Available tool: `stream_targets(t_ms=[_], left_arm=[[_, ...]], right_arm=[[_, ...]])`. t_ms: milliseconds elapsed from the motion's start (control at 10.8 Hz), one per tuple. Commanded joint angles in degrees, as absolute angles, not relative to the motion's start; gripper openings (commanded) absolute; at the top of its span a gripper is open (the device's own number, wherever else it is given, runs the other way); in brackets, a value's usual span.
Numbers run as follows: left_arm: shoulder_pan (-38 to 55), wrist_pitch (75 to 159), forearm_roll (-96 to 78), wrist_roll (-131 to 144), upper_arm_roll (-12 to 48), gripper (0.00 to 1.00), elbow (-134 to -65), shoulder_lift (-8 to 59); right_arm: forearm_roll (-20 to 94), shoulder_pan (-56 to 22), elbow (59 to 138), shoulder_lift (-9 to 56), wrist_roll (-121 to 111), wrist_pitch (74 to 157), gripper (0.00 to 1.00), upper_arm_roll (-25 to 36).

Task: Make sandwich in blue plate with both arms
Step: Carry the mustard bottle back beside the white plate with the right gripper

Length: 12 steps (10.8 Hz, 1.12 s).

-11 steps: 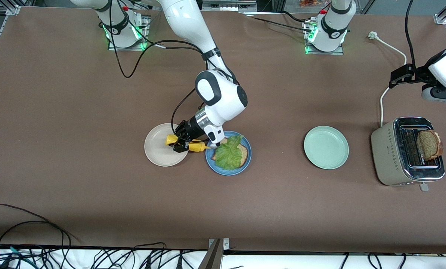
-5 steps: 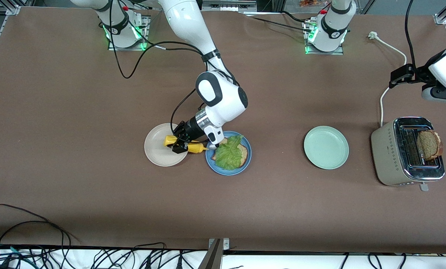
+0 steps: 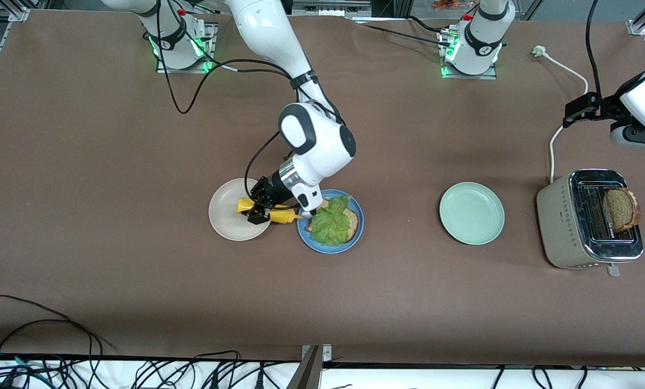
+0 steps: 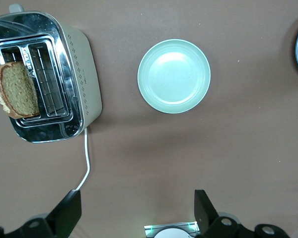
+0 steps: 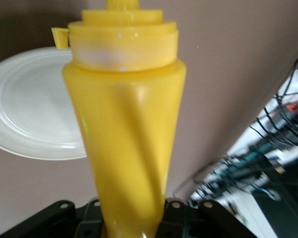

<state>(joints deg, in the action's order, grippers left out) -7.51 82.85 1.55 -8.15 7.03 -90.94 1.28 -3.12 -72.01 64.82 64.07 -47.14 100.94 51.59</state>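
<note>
Unlabelled yellow bottle point(image 3: 267, 211) in right tool point(image 3: 260, 210)

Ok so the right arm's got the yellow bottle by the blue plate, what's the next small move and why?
Probably swing the yellow bottle left, away from the lettuce, to put it back. The right gripper holds it sideways, tip at the blue plate rim beside the beige plate, so a squeeze now might miss. The left gripper waits above the toaster.
</note>
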Motion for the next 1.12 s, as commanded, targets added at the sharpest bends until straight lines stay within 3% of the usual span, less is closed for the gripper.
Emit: stream_targets(t_ms=[0, 186, 465, 744, 1023], left_arm=[[-7.8, 81.7, 2.5, -7.9, 7.3, 1.0, -89.8, 1.4], [-7.8, 81.7, 2.5, -7.9, 7.3, 1.0, -89.8, 1.4], [-7.9, 81.7, 2.5, -8.0, 7.3, 1.0, -89.8, 1.4], [-7.9, 81.7, 2.5, -8.3, 7.3, 1.0, -89.8, 1.4], [-7.9, 81.7, 2.5, -8.6, 7.1, 1.0, -89.8, 1.5]], right_arm=[[14.9, -63.5, 64.7, 54.3, -56.2, 101.9, 0.0, 50.1], [27.4, -55.8, 65.8, 48.6, -61.8, 101.8, 0.0, 46.3], [35.0, -40.2, 70.2, 40.2, -70.0, 101.5, 0.0, 33.0], [51.4, -25.6, 70.8, 39.9, -82.7, 95.4, 0.0, 27.5], [54.3, -12.6, 71.7, 40.3, -94.2, 90.9, 0.0, 17.9]])
